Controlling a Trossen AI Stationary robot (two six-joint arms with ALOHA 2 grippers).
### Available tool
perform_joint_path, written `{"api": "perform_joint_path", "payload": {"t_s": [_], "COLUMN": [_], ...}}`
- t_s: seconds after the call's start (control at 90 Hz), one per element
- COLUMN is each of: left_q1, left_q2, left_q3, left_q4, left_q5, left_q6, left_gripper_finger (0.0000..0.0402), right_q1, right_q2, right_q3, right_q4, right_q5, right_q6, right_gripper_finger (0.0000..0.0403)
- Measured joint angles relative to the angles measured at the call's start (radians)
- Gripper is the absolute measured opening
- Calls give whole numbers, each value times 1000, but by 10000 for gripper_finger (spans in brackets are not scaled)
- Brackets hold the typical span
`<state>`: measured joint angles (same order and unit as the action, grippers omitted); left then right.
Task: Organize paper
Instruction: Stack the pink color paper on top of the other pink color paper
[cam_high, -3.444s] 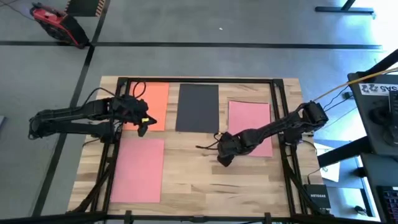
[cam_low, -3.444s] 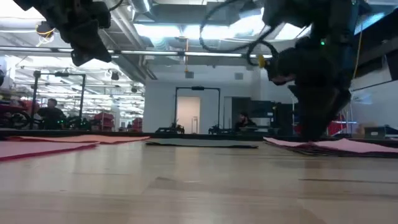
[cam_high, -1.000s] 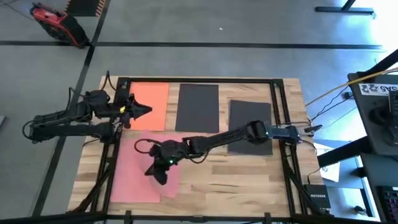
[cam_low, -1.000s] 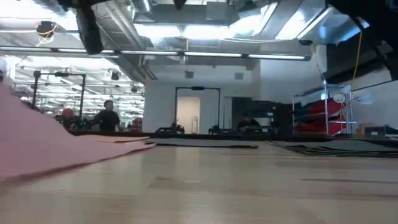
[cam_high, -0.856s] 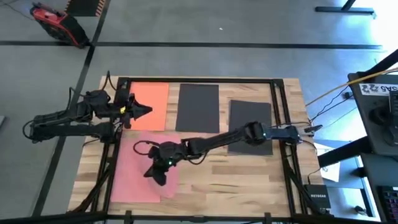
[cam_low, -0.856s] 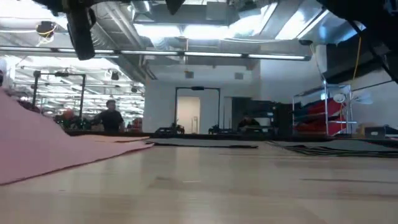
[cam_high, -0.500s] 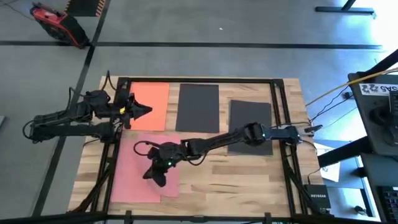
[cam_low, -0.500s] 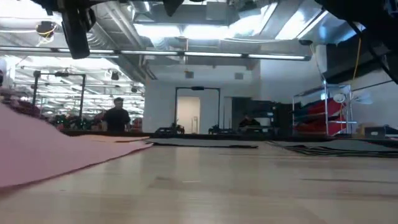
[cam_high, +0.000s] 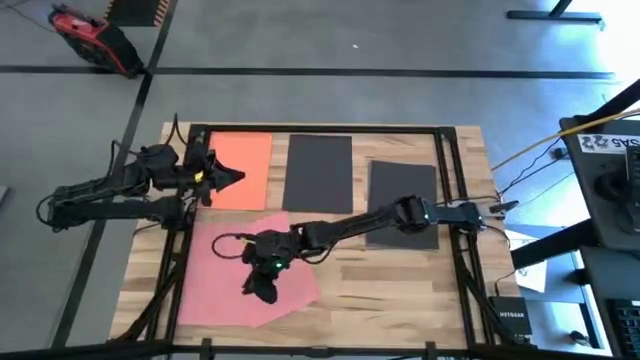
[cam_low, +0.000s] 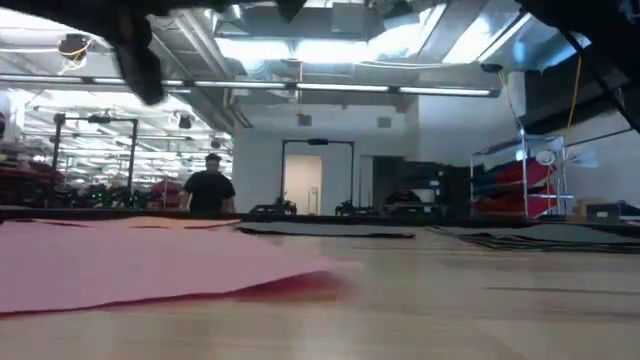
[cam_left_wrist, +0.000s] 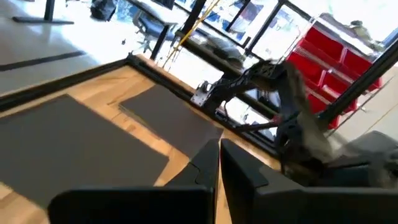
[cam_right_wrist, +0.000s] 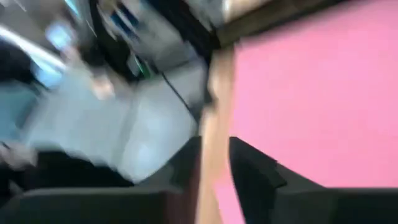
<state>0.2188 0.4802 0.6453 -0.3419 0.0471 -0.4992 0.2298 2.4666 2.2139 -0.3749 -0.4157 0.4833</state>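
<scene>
Fingers of the right gripper (cam_high: 262, 290), nearly closed, hover above pink paper (cam_high: 215, 280) lying skewed at lower left of the high view, apparently to stack it. The left gripper (cam_high: 228, 177), fingers together, waits over orange paper (cam_high: 250, 160) at upper left, black sheets (cam_high: 318, 170) alongside.

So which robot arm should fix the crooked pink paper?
Probably the right. The right gripper is already over the skewed pink paper, while the left gripper hovers over the orange paper, farther back.

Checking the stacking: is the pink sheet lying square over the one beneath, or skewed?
Skewed: the pink sheet under the right tool sits rotated, corners overhanging.
</scene>
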Motion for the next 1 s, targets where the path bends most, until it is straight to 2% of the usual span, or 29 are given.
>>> {"api": "perform_joint_path", "payload": {"t_s": [0.233, 0.467, 0.6, 0.789, 1.0], "left_q1": [0, -1, -4, -4, -4], "left_q2": [0, 0, 0, 0, 0], "left_q3": [0, 0, 0, 0, 0], "left_q4": [-70, -100, -104, -120, -123], "left_q5": [-6, 35, 46, 59, 82], "left_q6": [-4, -29, -13, 20, 28], "left_gripper_finger": [0, 0, 0, 0, 0], "right_q1": [0, 15, 29, 39, 33], "right_q2": [-102, -120, -121, -119, -119], "right_q3": [0, -5, -49, -187, -306], "right_q4": [-532, -849, -843, -681, -582], "right_q5": [146, 274, 298, 283, 328], "right_q6": [-242, -334, -337, -301, -270], "right_gripper_finger": [2, 0, 0, 0, 0]}}
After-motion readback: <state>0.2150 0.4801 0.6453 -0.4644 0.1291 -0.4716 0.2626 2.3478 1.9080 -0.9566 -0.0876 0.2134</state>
